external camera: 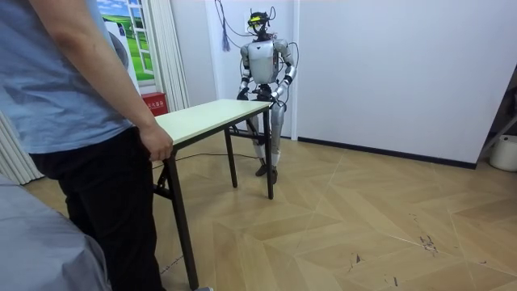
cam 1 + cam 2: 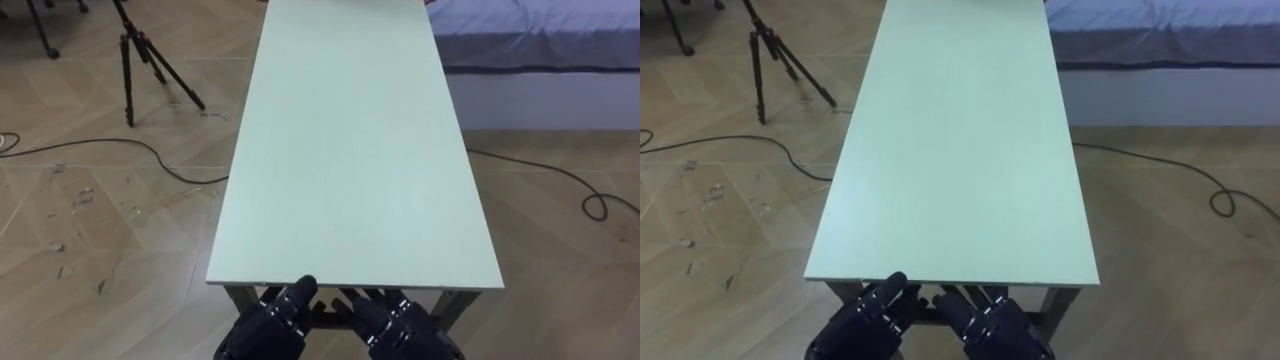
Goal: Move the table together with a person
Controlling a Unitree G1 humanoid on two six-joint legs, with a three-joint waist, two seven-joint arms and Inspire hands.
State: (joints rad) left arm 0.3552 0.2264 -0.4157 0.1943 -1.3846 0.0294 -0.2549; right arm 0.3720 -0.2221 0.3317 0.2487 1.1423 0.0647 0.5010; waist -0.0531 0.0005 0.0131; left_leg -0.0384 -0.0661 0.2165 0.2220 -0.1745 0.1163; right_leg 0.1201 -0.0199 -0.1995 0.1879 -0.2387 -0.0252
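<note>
At 6 o'clock in the eye views, the left hand (image 2: 268, 320) and the right hand (image 2: 402, 325) are seen side by side just beneath the near short edge of the pale green table (image 2: 350, 150), which stretches toward 12 o'clock; they are open, not closed on it. Its far end is held by a person's hand (image 1: 156, 144). A tripod (image 2: 140, 55) is seen at 10 o'clock, a bed (image 2: 540, 40) at 2 o'clock.

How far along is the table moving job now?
Done: robot and person stand at opposite ends of the table. In hand: the robot's left hand and right hand are at its near edge; the person's hand holds the far end. Left: the carrying; its legs seem to rest on the floor.
</note>
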